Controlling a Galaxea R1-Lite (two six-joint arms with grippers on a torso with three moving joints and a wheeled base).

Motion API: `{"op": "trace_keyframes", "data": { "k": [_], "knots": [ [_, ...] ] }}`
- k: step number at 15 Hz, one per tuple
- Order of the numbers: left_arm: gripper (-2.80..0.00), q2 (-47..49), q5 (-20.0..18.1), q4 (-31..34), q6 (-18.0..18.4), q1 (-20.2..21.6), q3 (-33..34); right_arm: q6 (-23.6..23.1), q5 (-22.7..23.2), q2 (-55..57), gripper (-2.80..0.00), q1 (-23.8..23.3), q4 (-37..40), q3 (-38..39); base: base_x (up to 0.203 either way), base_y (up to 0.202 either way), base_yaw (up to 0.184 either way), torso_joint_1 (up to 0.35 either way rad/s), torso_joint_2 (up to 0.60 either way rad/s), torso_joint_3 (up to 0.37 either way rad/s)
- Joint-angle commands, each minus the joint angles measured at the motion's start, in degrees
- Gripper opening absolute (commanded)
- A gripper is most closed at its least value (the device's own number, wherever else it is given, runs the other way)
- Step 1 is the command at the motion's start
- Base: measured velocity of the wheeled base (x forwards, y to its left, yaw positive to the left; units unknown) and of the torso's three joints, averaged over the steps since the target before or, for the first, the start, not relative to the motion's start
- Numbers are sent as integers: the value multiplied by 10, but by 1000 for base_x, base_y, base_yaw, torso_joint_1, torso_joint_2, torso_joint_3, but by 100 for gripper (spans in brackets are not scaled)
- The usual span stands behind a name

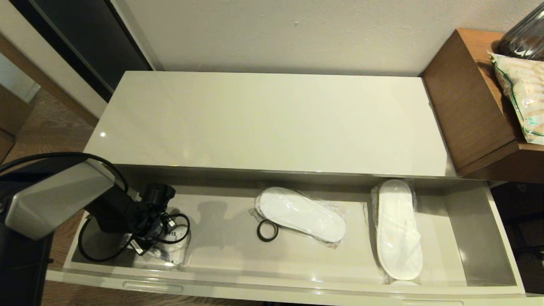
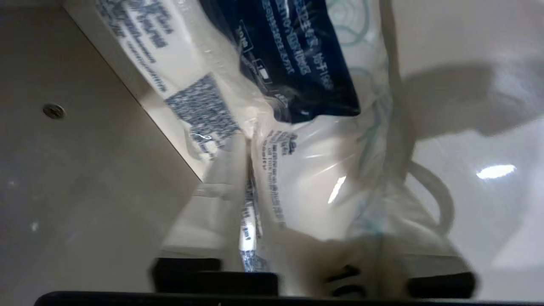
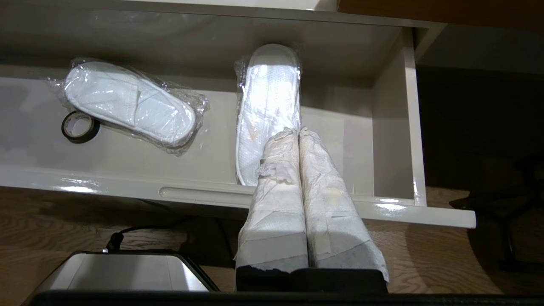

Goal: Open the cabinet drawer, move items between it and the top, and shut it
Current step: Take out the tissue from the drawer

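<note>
The cabinet drawer [image 1: 221, 250] stands pulled open below the glossy cream top [image 1: 272, 123], which is bare. At the drawer's left end lies the white tissue pack [image 1: 175, 251] with blue print. My left gripper [image 1: 163, 238] reaches down into the drawer onto it. In the left wrist view the pack [image 2: 306, 170] fills the space between the taped fingers [image 2: 216, 199], pressed by both, and sits close to the drawer's side wall [image 2: 85, 170]. My right gripper [image 3: 298, 131] hangs shut and empty in front of the drawer's right part, above the front panel [image 3: 204, 193].
Two wrapped white slippers [image 1: 299, 214] [image 1: 399, 229] and a black tape roll [image 1: 267, 230] lie in the drawer. A taller brown wooden unit [image 1: 463, 97] with a bag [image 1: 522, 93] stands at the right. A slim pull handle [image 1: 153, 287] shows on the front panel.
</note>
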Motion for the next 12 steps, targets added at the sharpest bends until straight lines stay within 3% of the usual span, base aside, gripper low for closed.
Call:
{"op": "trace_keyframes", "data": {
  "k": [1,6,12],
  "knots": [
    [-280,-22,2,-3,-1,-7,6,0,0,-1,-280,0,0,0,0,0,0,0,0,0],
    [-280,-117,8,2,19,-50,38,0,0,-1,-280,0,0,0,0,0,0,0,0,0],
    [-280,-202,31,95,0,-91,60,0,0,-1,-280,0,0,0,0,0,0,0,0,0]
  ]
}}
